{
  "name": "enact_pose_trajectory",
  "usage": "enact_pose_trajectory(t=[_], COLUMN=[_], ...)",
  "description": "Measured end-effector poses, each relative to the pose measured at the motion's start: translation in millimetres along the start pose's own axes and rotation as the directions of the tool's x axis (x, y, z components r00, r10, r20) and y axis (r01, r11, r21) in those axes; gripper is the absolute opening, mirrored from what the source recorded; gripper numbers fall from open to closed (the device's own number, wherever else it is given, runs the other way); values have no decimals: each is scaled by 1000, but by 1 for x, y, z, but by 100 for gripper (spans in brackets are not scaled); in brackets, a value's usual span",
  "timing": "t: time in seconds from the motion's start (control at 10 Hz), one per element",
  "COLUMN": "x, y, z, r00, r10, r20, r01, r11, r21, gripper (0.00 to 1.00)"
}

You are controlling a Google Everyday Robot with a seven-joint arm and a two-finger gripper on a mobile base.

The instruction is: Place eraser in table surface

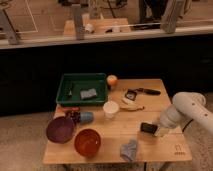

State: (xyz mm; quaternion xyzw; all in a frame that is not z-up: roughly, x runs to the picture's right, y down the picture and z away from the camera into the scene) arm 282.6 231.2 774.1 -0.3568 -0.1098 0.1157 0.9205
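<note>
Your gripper (159, 131) sits low at the near right of the table surface (107, 144), the eraser (148, 128) touching its left side, long axis across, though whether it's clenched you cannot tell.

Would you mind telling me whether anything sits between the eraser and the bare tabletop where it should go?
Nothing visible does. The eraser is at the gripper, low over bare wood of the table surface; the banana lies farther back.
</note>
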Motion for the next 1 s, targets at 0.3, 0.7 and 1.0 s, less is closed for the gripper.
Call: enact_pose_trajectory(t=[0.3,0.7,1.0], x=[-2,-3,-4], y=[2,-2,-6], z=[6,6,2], r00=[1000,1000,1000], r10=[-2,6,15], r20=[5,-12,-5], r01=[2,-6,-15], r11=[1000,1000,1000], r21=[-11,4,10], gripper=[56,80,80])
